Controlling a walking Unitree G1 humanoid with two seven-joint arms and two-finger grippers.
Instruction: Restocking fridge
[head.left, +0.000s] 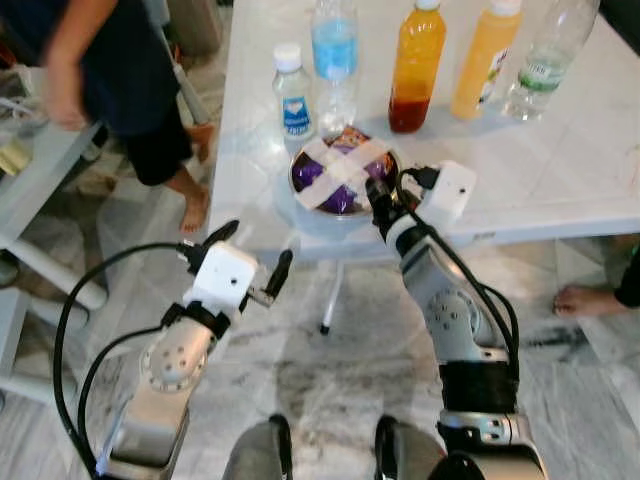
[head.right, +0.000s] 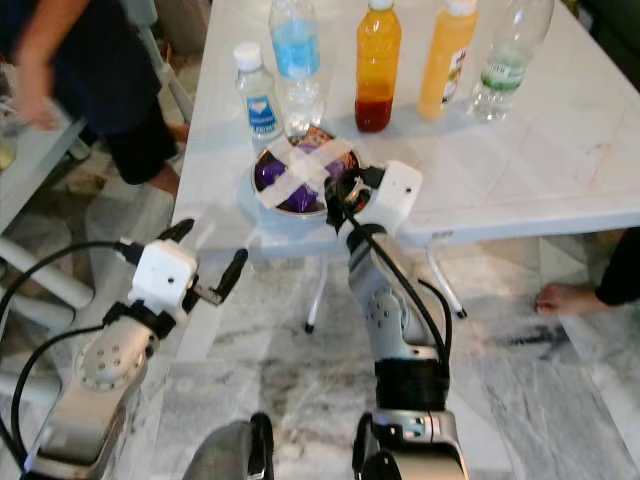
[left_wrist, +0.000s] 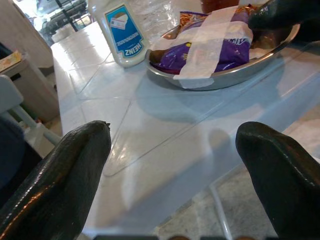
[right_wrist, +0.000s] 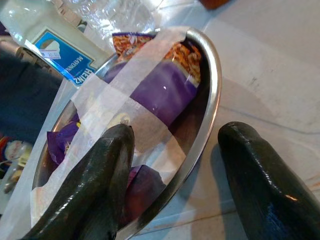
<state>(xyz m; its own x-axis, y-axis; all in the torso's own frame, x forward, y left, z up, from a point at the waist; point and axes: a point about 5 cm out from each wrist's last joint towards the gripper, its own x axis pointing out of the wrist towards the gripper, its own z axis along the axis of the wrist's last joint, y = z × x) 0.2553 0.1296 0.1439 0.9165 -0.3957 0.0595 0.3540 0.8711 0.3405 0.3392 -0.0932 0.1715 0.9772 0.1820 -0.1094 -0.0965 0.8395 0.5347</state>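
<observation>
Nearest the viewer, the robot's left tool hovers in front of the white table, its two black fingers spread wide with nothing between them, pointed at the table's near edge. A little further in, the right tool reaches over that edge to a metal bowl: one finger sits inside on the contents, the other outside on the table, so the rim lies between them, open and not yet closed on it. The bowl holds purple snack packets held down by a cross of pale tape. Just behind the bowl stands a small mayonnaise bottle, then a row of a blue-labelled water bottle, two orange juice bottles, and a clear bottle at the far right. A person stands to the left beyond the table, and a bare foot rests on the marble floor to the right. Restocking seems barely begun: every item remains on the table, with all the carrying left to do.
</observation>
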